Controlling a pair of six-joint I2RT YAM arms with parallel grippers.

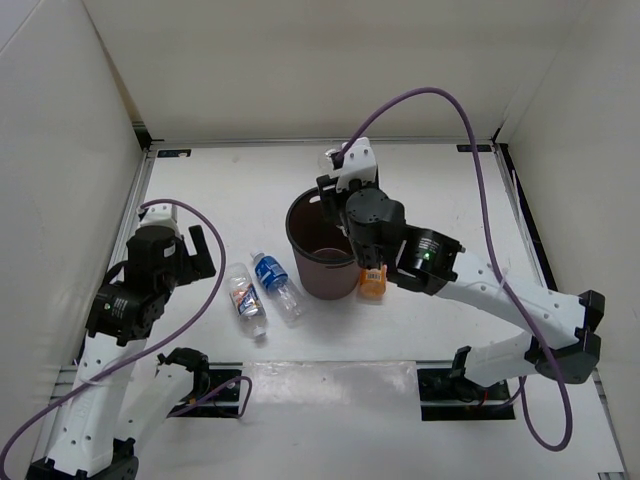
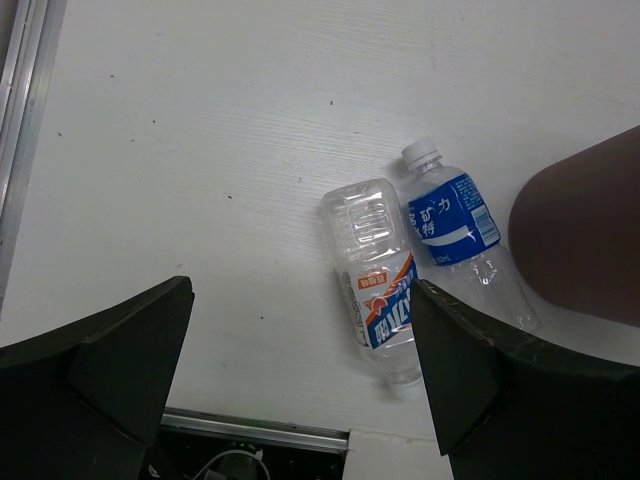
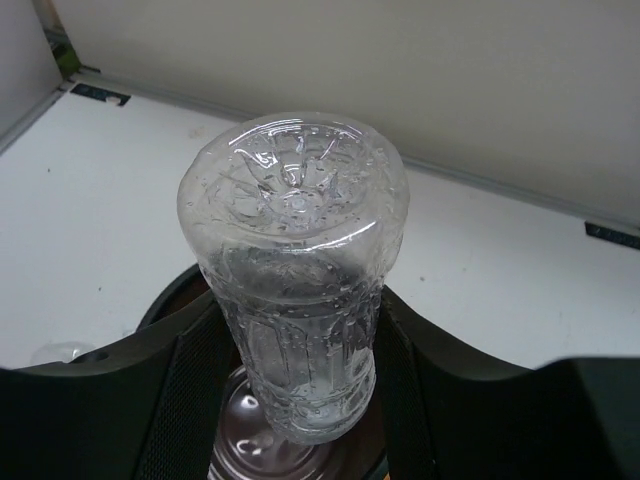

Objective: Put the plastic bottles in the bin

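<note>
my right jaws: pinching the clear unlabelled bottle (image 3: 295, 290) by its body, above the bin (image 1: 322, 288) | handling: I judge it light, thin-walled, slippery, easily crushed | my left jaws: spread

White characters including 力 stand on the blue-label bottle (image 2: 452, 215); print on the white-red-label bottle (image 2: 380, 300) is illegible

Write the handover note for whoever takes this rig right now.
Right tool: shut on the clear unlabelled bottle, neck-down above the bin.
Left tool: open, empty, hovering beside the two lying bottles.
Red-label bottle and blue-label bottle lie side by side left of the bin; orange bottle sits by its right side.
Nothing visibly binned yet. Left: release this one, then bin the other three.
</note>
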